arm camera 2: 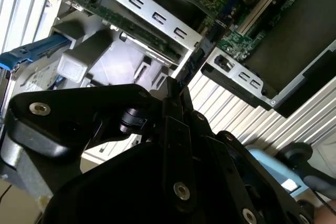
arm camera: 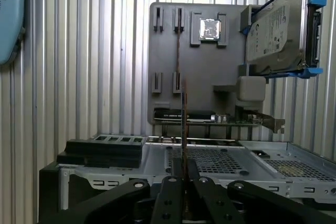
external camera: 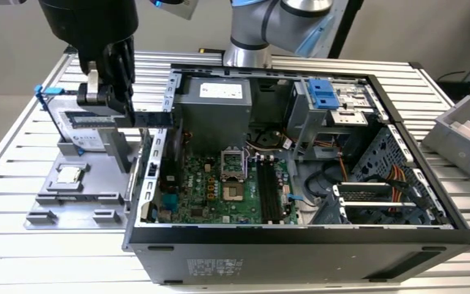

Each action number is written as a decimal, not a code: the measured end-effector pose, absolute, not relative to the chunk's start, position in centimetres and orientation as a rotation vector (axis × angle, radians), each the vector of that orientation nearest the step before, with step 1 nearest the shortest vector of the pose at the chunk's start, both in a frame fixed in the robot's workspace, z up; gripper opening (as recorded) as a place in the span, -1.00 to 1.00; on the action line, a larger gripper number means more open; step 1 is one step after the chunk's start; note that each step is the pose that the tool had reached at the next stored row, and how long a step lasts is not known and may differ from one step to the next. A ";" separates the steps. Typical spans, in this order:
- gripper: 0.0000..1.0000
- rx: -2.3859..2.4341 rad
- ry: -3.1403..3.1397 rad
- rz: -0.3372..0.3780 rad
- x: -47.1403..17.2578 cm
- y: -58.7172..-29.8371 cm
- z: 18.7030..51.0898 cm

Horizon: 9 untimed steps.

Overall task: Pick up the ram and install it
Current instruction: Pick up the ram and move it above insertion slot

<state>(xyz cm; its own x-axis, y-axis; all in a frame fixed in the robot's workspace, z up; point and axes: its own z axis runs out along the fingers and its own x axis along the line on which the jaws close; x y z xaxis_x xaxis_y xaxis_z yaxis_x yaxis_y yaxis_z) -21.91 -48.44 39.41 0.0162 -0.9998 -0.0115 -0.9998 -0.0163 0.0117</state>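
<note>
Ram (arm camera: 184, 124) tight between fingers (arm camera: 169, 196)

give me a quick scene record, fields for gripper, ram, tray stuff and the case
gripper: shut on the ram, near the case wall next to the tray
ram: held edge-on in the first wrist view, off the tray, not yet in a slot
tray: gray, beside the case on the exterior view's left
hard drive: upright on the tray, in a blue bracket
chip: small, square, in a tray pocket
case: open, motherboard exposed
slots: black, on the motherboard, well apart from the gripper
</note>
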 end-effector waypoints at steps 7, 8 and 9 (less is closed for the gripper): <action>-1.00 2.239 -2.203 -0.026 -20.6 -48.4 39.4; -1.00 2.239 -2.203 -0.026 -20.4 -48.4 39.4; -1.00 2.239 -2.203 -0.027 -20.2 -48.4 39.4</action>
